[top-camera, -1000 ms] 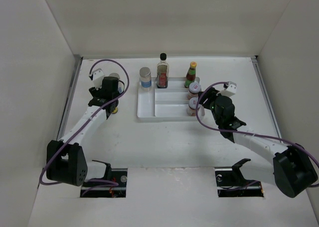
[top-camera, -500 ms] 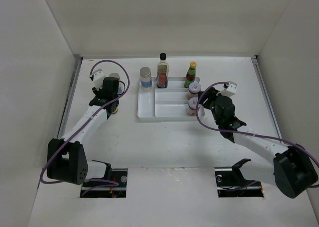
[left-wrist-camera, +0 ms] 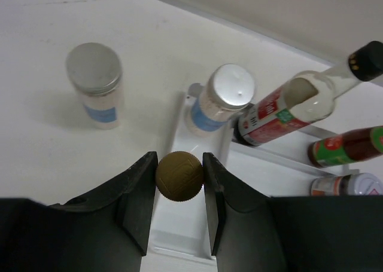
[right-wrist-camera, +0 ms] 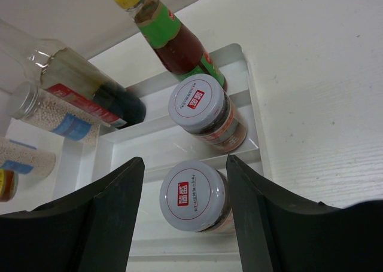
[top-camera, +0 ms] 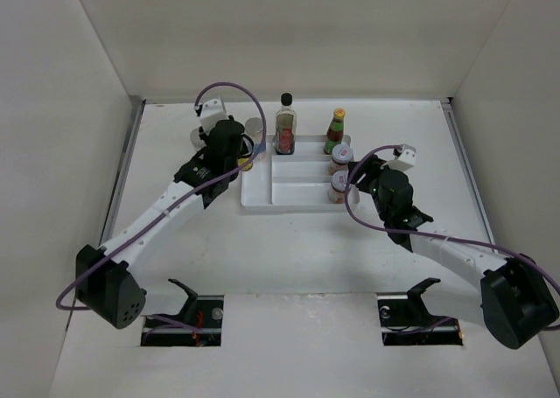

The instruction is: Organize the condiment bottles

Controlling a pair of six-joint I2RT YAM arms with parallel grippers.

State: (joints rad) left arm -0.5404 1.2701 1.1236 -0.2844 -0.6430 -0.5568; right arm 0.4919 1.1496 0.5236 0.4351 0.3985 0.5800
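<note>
Tabletop (top-camera: 306,240): carries white tray (top-camera: 260,191). Far row of tray: tall clear bottle (top-camera: 285,129), sauce bottle (top-camera: 336,127). Right side: two pale-lidded jars (right-wrist-camera: 206,113); my right jaws gape wide astride the nearer jar (right-wrist-camera: 194,197), gripping nothing. One grey-lidded jar (left-wrist-camera: 94,83) stands outside the tray, the other (left-wrist-camera: 220,98) at its corner. My left jaws pinch the tiny yellow bottle (left-wrist-camera: 179,176) over the tray.

Top view high, looking down; close wrist views share tray (right-wrist-camera: 149,143), sauce bottle (right-wrist-camera: 173,42).
</note>
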